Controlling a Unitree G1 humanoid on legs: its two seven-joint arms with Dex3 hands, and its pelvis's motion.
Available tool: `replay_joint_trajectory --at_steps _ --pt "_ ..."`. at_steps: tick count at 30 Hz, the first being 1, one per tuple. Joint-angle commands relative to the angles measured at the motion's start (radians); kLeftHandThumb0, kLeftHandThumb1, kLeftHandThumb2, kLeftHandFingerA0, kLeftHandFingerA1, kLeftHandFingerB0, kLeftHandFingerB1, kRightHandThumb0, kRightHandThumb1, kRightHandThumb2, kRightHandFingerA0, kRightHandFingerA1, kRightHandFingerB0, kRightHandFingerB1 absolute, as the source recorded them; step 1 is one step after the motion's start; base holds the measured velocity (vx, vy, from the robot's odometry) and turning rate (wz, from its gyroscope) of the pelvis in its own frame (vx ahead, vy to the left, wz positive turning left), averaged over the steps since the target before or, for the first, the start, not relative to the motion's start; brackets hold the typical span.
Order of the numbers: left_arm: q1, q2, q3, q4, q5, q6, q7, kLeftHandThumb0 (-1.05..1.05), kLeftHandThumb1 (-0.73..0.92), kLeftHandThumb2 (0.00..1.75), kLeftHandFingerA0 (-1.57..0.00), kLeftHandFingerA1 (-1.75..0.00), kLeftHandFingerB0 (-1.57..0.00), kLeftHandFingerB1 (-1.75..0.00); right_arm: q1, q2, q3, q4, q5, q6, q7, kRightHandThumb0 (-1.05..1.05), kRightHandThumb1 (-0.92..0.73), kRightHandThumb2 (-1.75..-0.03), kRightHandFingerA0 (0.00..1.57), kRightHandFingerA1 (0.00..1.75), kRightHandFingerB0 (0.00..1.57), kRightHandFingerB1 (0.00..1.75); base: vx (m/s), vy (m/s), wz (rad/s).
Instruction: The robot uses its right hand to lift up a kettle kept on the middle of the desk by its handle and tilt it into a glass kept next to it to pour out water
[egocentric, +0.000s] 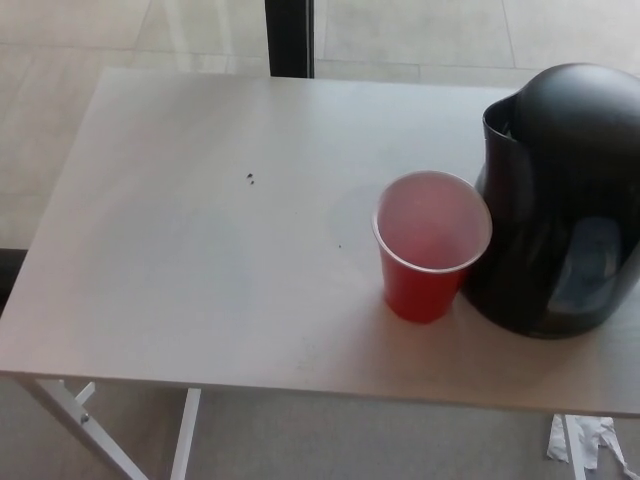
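Neither robot hand shows in the head view, so whether either is wide, narrow or holding anything cannot be told. The black kettle stands upright at the right edge of the tabletop, partly cut off by the frame, its long axis vertical and its spout lip facing left toward the red cup; its handle is out of sight, probably on the far right side. The cup, which stands in for the glass, sits upright just beside the kettle, apparently touching its wall. The likely trouble: lifting or tilting the kettle could nudge so light and close a cup over, and a grasp on an unseen handle may land poorly
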Motion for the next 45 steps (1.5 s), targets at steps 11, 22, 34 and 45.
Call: replay_joint_trajectory --at_steps 11,22,34,45 --pt "0.006 0.015 0.002 0.003 0.006 -0.024 0.004 -0.70 0.67 1.04 -0.55 -0.63 -0.34 -0.53 0.090 0.025 0.023 -0.016 -0.010 -0.112 0.009 -0.06 -0.56 -1.21 1.22 1.53 0.99 1.36 0.00 0.000 0.00" --pt "0.007 0.024 -0.007 0.009 0.015 -0.019 0.009 -0.71 0.67 1.05 -0.54 -0.62 -0.36 -0.54 0.152 0.050 -0.043 -0.042 0.074 -0.152 0.023 -0.06 -0.58 -1.21 0.99 1.75 0.74 1.75 0.00 0.000 0.00" --pt "0.001 0.034 -0.001 0.006 0.010 -0.015 0.007 -0.68 0.68 1.06 -0.53 -0.62 -0.35 -0.53 0.069 0.114 -0.142 -0.087 0.161 0.023 -0.054 -0.12 -0.59 -1.20 0.97 1.75 0.64 1.74 0.00 0.000 0.00" --pt "0.007 0.042 0.003 0.003 0.007 -0.007 0.006 -0.69 0.69 1.07 -0.53 -0.62 -0.35 -0.53 -0.039 0.084 -0.121 -0.079 0.110 0.017 -0.061 -0.06 -0.44 -1.40 1.01 1.75 0.73 1.72 0.00 0.000 0.00"
